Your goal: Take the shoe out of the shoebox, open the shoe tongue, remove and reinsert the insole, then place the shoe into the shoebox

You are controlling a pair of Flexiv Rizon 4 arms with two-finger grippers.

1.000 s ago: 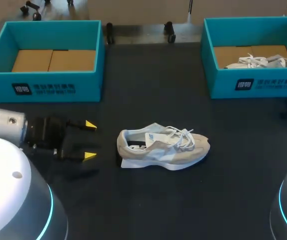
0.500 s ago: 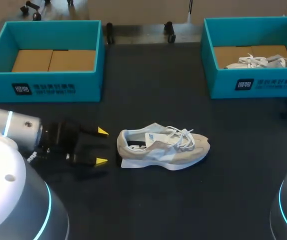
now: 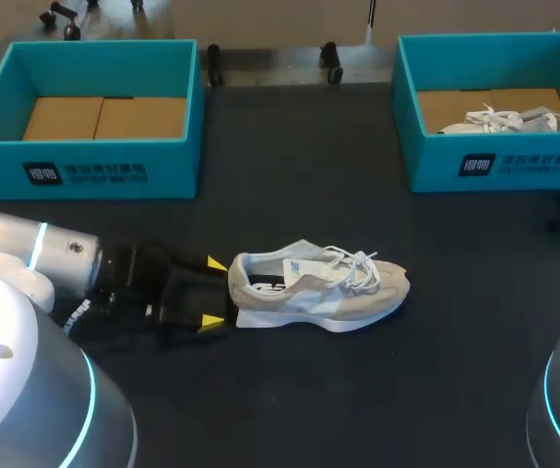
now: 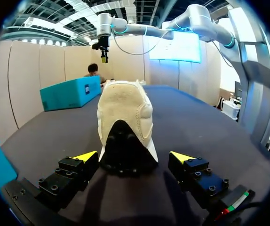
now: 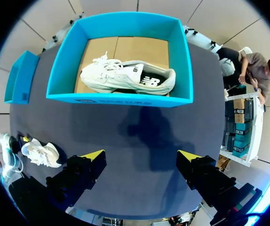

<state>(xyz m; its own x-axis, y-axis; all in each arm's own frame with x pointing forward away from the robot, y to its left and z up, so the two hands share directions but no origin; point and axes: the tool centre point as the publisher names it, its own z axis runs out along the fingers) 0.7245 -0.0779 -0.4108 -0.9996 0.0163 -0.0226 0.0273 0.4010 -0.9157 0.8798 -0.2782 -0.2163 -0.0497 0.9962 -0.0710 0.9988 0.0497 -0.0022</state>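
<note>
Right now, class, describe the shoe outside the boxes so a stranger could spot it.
On the table, in front of the empty left shoebox and the right shoebox holding a white shoe, a beige and white shoe lies near the middle, heel toward the left gripper. It alone lies outside a box.

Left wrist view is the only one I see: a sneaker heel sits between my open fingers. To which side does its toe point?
Observer: The sneaker points its toe toward your right side.
Operator: Is the teal box ahead empty?
Observer: No, that right shoebox holds a second white sneaker.
Operator: Where is the right arm?
Observer: The right gripper hangs high, that shoebox ahead of its open, empty fingers.
</note>
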